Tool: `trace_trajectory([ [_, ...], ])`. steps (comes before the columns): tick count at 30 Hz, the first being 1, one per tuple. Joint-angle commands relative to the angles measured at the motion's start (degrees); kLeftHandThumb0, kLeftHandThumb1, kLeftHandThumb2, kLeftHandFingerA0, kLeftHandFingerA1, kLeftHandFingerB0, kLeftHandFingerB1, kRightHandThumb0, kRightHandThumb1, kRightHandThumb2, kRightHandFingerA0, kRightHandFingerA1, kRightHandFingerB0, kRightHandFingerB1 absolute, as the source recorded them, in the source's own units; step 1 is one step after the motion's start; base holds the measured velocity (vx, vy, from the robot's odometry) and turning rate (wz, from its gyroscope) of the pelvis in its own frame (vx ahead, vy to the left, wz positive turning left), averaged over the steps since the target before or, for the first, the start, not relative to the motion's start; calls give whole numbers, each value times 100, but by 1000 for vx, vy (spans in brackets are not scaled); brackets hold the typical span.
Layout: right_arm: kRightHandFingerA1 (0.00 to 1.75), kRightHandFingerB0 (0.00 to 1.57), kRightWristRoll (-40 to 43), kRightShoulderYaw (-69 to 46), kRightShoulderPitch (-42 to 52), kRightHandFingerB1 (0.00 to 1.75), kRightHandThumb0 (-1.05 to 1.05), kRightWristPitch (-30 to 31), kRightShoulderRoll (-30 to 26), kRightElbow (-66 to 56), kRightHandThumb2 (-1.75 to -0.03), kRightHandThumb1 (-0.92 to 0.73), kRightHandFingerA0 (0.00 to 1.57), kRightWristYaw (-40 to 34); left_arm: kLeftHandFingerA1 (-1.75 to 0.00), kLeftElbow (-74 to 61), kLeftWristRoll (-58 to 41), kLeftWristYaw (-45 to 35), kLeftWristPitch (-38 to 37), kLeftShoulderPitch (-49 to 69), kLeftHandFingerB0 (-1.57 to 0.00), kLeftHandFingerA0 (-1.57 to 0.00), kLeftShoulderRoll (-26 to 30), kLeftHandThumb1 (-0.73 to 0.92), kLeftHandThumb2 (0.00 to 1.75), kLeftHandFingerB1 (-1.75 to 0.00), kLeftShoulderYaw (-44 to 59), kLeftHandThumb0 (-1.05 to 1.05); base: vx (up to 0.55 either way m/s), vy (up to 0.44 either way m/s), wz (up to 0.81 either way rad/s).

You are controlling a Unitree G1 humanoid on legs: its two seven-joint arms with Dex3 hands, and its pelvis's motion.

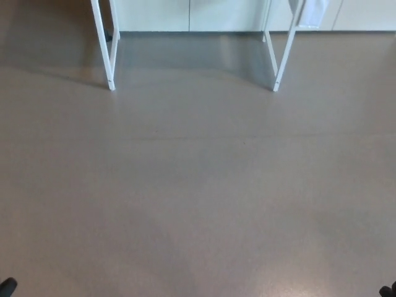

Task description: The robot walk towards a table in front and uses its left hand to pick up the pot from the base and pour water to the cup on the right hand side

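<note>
Across the top of the head view stand two white desk legs, the left desk leg (106, 49) and the right desk leg (281, 52), each a slim, square-edged metal strut slanting slightly inward and ending on the floor (198, 185). Only these legs show; the desk top is above the frame, so the pot, its base and the cup cannot be seen and presumably sit up there out of sight. Behind the legs runs a pale wall or cabinet front (185, 15), and something white and flat hangs beside the right leg near the upper edge.

Judging by this, the step in hand is the walk toward the desk, and none of the reaching or pouring has begun. The next move calls for closing the open stretch of floor, squaring up between the two legs, and lifting the gaze so the desk top comes into sight.

Smooth, matte grey-brown flooring fills nearly everything, with a faint seam crossing it and a soft sheen low on the right. A small dark tip (7, 286) shows at the bottom left corner and another dark tip (388, 289) at the bottom right; whether these are parts of the hands cannot be told, so the state of the fingers cannot be told either.
</note>
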Motion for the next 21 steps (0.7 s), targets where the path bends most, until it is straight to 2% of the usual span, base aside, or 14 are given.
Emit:
trace_trajectory([
  [1,70,31,108,-18,33,44,-16,-23,-60,-28,-74,-48,45,-59,-47,-14,-79,-10,51,23,-58,-54,41,53,56,-44,-71,-19,157,43,5],
  [9,68,31,109,44,2,44,-15,-8,-77,13,-74,-50,42,-85,-47,-46,-127,-83,97,41,-58,-51,66,51,55,-44,-134,-20,160,-91,9],
  [14,66,30,178,29,-48,44,-15,19,-103,99,-74,-48,41,-35,-48,64,-148,-71,96,-21,-60,-54,108,51,55,-45,-152,-20,225,-113,3],
  [16,72,31,190,20,-64,44,-16,10,-109,132,-73,-49,44,-23,-49,105,-164,-6,86,-50,-64,-59,97,48,54,-46,-135,-19,180,-91,-2],
  [21,71,29,190,36,-61,44,-16,14,-105,116,-72,-51,42,-16,-48,96,-131,38,79,-50,-62,-60,117,47,54,-45,-174,-21,175,20,-10],
])
